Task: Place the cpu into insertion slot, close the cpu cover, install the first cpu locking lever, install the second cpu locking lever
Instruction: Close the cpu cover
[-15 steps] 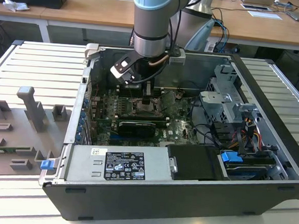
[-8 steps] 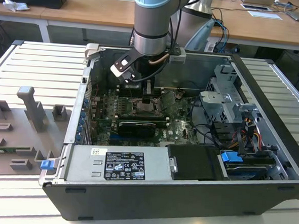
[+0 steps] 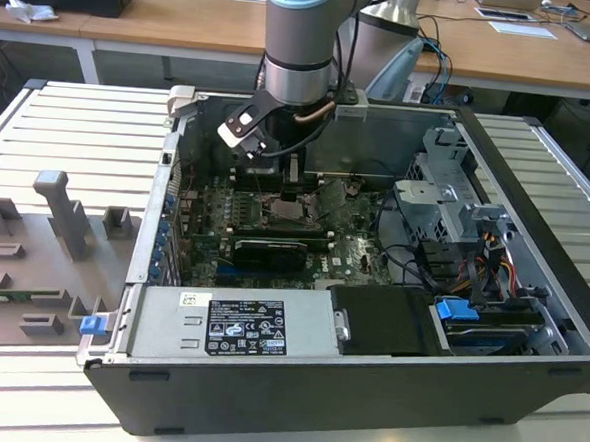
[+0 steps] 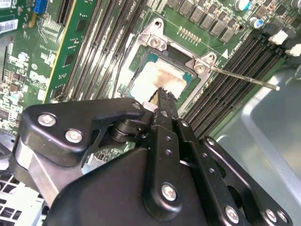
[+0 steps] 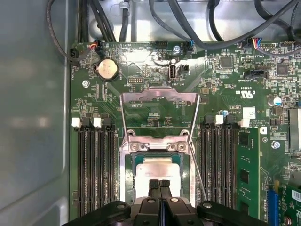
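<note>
Here, gripper [image 5: 160, 182]: its two black fingers are pressed together tip to tip, and nothing is clamped between them.
Gripper position: it is held directly over the cpu [image 5: 157, 167]; whether the tips touch the chip cannot be told.
Cpu: it is seated flat inside the insertion slot [image 5: 124, 176], and its pale top is marked with a whitish smear in both wrist views.
Insertion slot: a square socket with a metal rim is seen fixed to the green motherboard [image 5: 225, 99].
Cpu cover [image 5: 160, 96]: it is swung open and laid back from its hinge on the far side of the slot from the gripper; green board is seen through its cut-out centre.
Locking lever [image 4: 244, 77]: a thin metal rod is seen unlatched, slanting out from a corner of the slot across the memory slots [image 5: 94, 169].
Memory slots: long black rows are set on both sides of the socket.
Arm [image 3: 301, 41]: it is lowered from above into the open computer case [image 3: 533, 266].
Table [image 3: 70, 132]: the case is carried on a grey ribbed surface.
</note>
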You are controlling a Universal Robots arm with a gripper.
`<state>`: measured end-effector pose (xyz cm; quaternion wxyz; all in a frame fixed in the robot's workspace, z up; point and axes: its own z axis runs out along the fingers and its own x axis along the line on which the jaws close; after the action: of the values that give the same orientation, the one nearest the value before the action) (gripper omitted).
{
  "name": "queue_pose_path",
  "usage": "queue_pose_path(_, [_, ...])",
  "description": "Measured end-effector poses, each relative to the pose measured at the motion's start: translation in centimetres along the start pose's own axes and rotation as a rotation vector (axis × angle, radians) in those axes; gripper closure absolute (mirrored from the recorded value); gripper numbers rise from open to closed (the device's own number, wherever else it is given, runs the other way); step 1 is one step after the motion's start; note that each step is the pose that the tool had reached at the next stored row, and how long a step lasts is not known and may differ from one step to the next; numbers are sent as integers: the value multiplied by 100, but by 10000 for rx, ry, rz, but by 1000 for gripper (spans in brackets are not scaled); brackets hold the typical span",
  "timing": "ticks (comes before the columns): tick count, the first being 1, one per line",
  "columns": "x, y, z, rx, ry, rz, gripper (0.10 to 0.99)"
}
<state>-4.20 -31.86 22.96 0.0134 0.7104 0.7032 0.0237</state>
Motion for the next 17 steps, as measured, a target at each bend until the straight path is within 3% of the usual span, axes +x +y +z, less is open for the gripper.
queue_pose_path(6, [2,8,-139,0,-18,6,980])
queue_pose_path(9, [2,15,-139,-1,-18,13,980])
queue_pose_path(17, [3,182,-130,3,-19,15,980])
